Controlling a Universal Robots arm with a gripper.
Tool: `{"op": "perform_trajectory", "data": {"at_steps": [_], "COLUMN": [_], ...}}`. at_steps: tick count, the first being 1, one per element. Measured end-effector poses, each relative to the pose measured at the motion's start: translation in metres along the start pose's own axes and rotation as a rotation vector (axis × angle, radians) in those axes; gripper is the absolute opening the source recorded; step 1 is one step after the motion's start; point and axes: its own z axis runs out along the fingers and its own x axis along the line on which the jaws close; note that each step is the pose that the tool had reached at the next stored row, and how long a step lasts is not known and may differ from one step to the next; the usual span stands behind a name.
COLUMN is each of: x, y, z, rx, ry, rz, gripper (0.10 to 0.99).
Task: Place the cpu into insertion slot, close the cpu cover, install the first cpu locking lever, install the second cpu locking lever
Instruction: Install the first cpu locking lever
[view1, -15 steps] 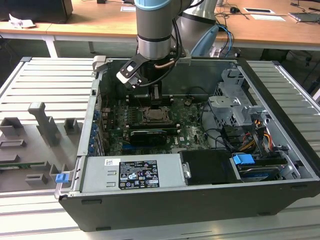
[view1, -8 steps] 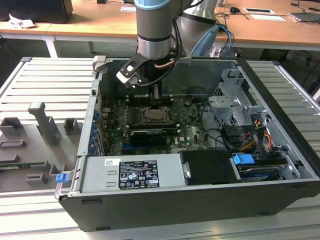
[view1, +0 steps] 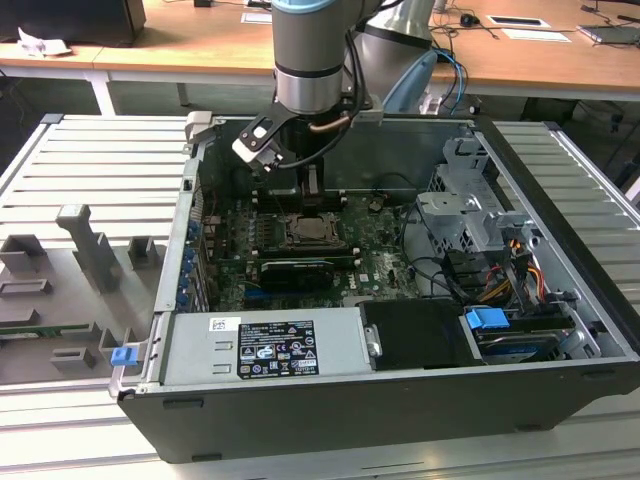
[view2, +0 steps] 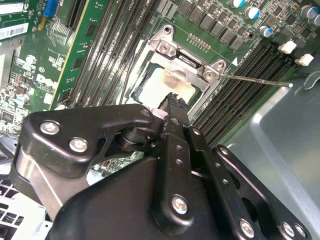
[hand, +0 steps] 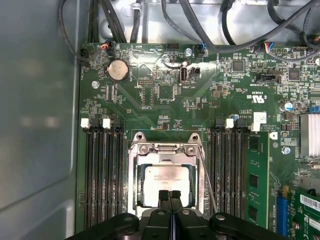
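Silvery-beige metal shows just past my fingertips: the cpu (hand: 167, 177) lies flat in the insertion slot (hand: 167, 148). The thin frame of the cpu cover (hand: 199, 175) is down around the chip's face. My gripper (hand: 170, 195) has its two fingers pressed together with nothing pinched between them. The tips are at the near edge of the chip, and I cannot tell whether they touch it or hang just above it.

A thin metal locking lever (hand: 208, 180) slants away from the cover's side toward the black memory slots (hand: 227, 170). In the second wrist view its rod reaches out over those slots. A round coin cell (hand: 118, 70) sits on the green motherboard (hand: 165, 107), well apart from the socket.

In the exterior view I come down from twelve o'clock into the open computer case (view1: 400, 405), and the socket lies right under my fingers. Measured from the socket in that view:
- The grey power supply (view1: 265, 348) is at six o'clock.
- The metal drive cage (view1: 465, 215) is at three o'clock.
- A blue tab (view1: 487, 322) is near four o'clock.
- A grey fixture tray (view1: 90, 255) rests outside the case at nine o'clock.
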Motion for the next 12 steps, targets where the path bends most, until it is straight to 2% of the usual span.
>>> {"op": "perform_trajectory", "data": {"at_steps": [10,12], "x": [0.0002,0.0002], "y": [0.0014,0.0015], "z": [-0.0241,-0.0260], "rx": [0.000,0.000], "ry": [-0.0024,-0.0023], "rz": [0.000,0.000], "gripper": [0.106,0.106]}}
